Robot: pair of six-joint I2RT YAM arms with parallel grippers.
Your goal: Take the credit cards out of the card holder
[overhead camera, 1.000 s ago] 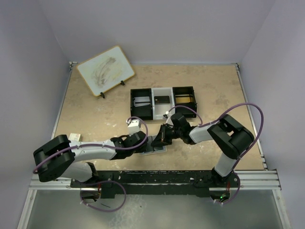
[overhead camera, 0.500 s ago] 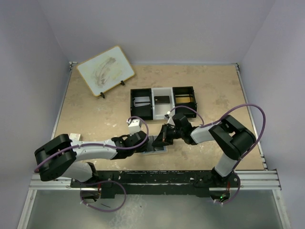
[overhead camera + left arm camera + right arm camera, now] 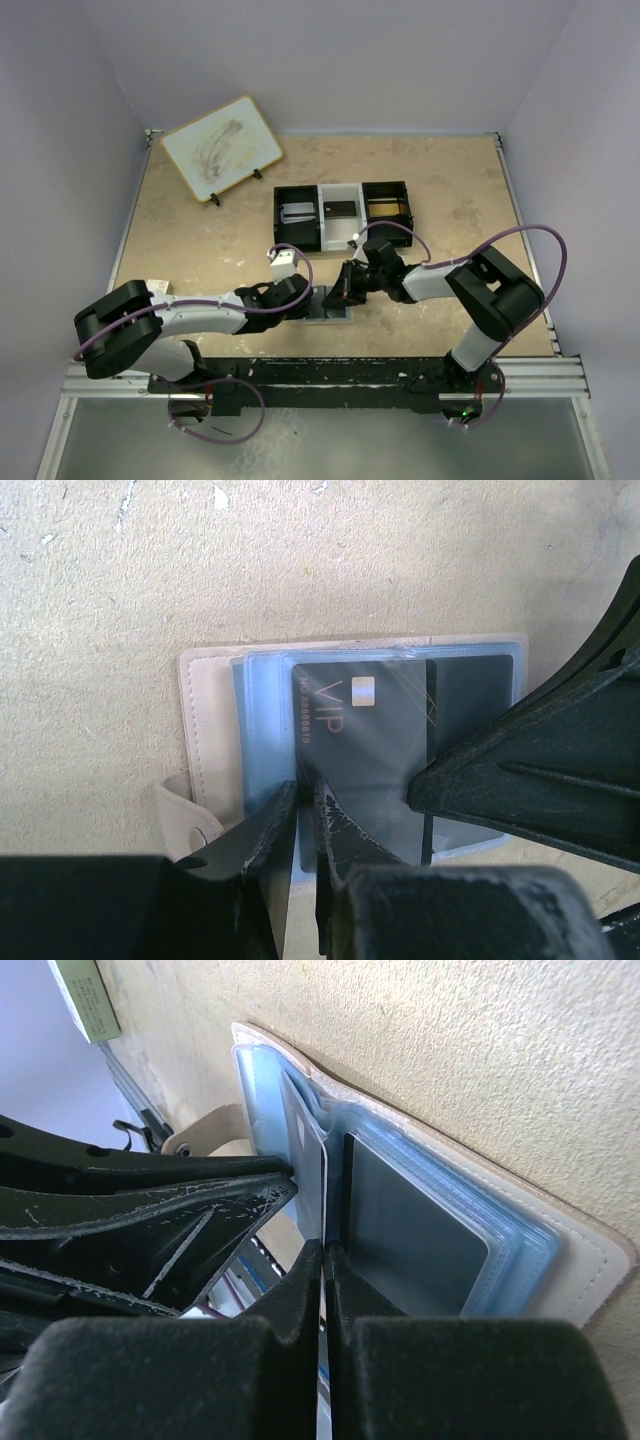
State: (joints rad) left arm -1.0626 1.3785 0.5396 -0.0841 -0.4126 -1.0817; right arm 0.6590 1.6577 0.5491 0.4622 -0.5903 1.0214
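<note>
**Now: dark card pinched at the open holder**

Holder (image 3: 205, 720) lies open and flat on the table (image 3: 200, 240), close to the near edge, between my two grippers. Tan border outermost, pale-blue sleeves inside. Its snap tab (image 3: 185, 825) sticks out at one corner.

Dark card (image 3: 365, 745) marked "VIP" lies over the blue sleeves, lined up with the holder's edges. I read it as part-way out of its sleeve. A second card (image 3: 410, 1230), also dark, sits fully inside a neighbouring sleeve.

Right gripper (image 3: 322, 1255): fingers pressed together on the dark card, which shows edge-on as a thin pale line running between them.

Left gripper (image 3: 303, 805): fingers nearly together, only a narrow slit between. Tips are over the blue sleeve inside the holder, just beside the dark card. I cannot tell whether they pinch a sleeve or only press on it.

The two grippers face each other across the holder, very close.

Further out: tray (image 3: 341, 186) with three compartments stands mid-table, well apart from the holder. A silvery flat piece (image 3: 297, 212) lies in its left compartment and a dark flat piece (image 3: 342, 209) in the middle; both too small to name.

Whiteboard (image 3: 222, 148) is propped at the far left corner. A small box (image 3: 157, 287) lies beside the left arm.
</note>
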